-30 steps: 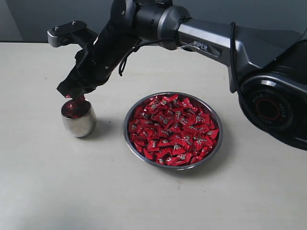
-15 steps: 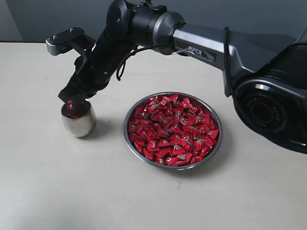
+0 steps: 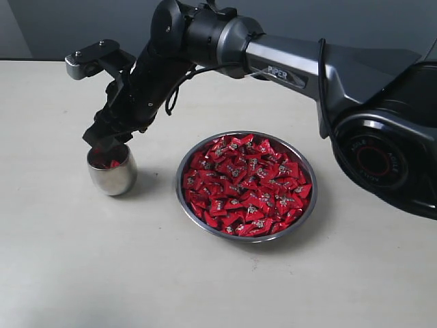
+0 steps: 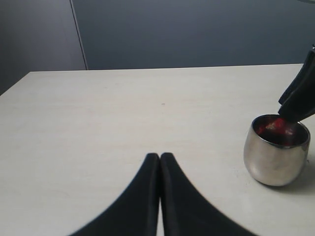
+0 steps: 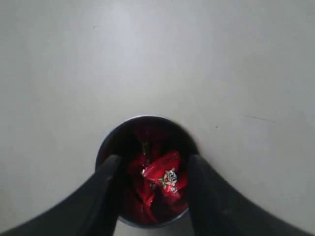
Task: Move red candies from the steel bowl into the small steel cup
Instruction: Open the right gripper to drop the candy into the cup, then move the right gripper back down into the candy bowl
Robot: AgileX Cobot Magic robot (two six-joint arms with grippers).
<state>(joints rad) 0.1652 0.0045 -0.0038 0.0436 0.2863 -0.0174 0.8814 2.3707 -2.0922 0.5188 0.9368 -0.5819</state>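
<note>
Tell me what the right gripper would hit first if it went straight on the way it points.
Most likely the red candies lying in the small steel cup: the right gripper points into its mouth, jaws apart. Depth is unclear.

One arm stretched across, one pincer parted, the other closed.
The right arm (image 3: 293, 65) is extended to the left side of the exterior view, its wrist (image 3: 140, 85) angled steeply down. The right pincer (image 5: 153, 164) is seen with its dark fingers (image 5: 108, 187) spread apart, nothing gripped between them. The left pincer (image 4: 160, 158) is held low, tips pressed together.
</note>
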